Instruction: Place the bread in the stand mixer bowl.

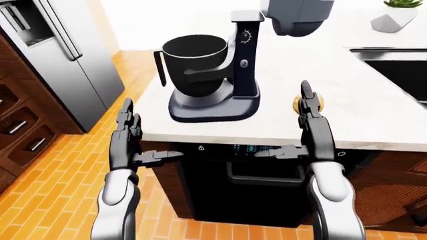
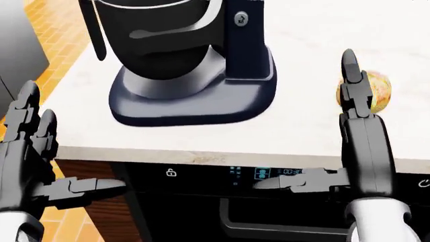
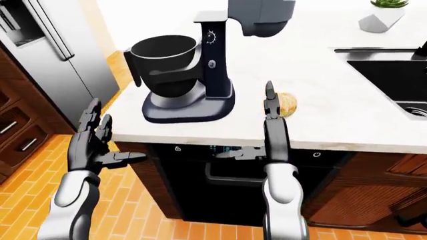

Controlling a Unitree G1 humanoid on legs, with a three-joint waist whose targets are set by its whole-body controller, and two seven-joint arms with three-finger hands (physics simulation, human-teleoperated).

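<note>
**Both hands open at the desk edge, bread behind the right fingertips**

The right hand [image 2: 359, 146] stands upright at the near edge of the desk [image 1: 374, 120], fingers straight and spread, thumb pointing sideways toward the left; it grips nothing. Its fingertips overlap the bread [image 3: 286, 103], a round golden loaf lying on the desk just past them; whether they touch cannot be told. The left hand [image 1: 126, 140] is also open and empty, held upright beyond the desk's left corner, over the floor [image 1: 60, 170], thumb pointing right.

Between the two hands the desk edge runs bare, and the pale stone top around the bread is open on all sides. To the left of the bread, well apart from it, the stand mixer [image 1: 230, 75] sits on its dark base near the left corner, its head tilted up. The mixer bowl [image 1: 193, 62], dark with a handle on its left, stands open-topped in the mixer's cradle.

Below the desk edge is a black oven [image 1: 257, 185] with a lit control strip. At the right in the eye views a black sink [image 3: 390, 70] is set into the desk, and a small potted plant [image 3: 382, 15] stands at the top. A steel fridge [image 1: 60, 55] and wooden drawers [image 1: 20, 135] line the left side, over orange brick-patterned floor.
</note>
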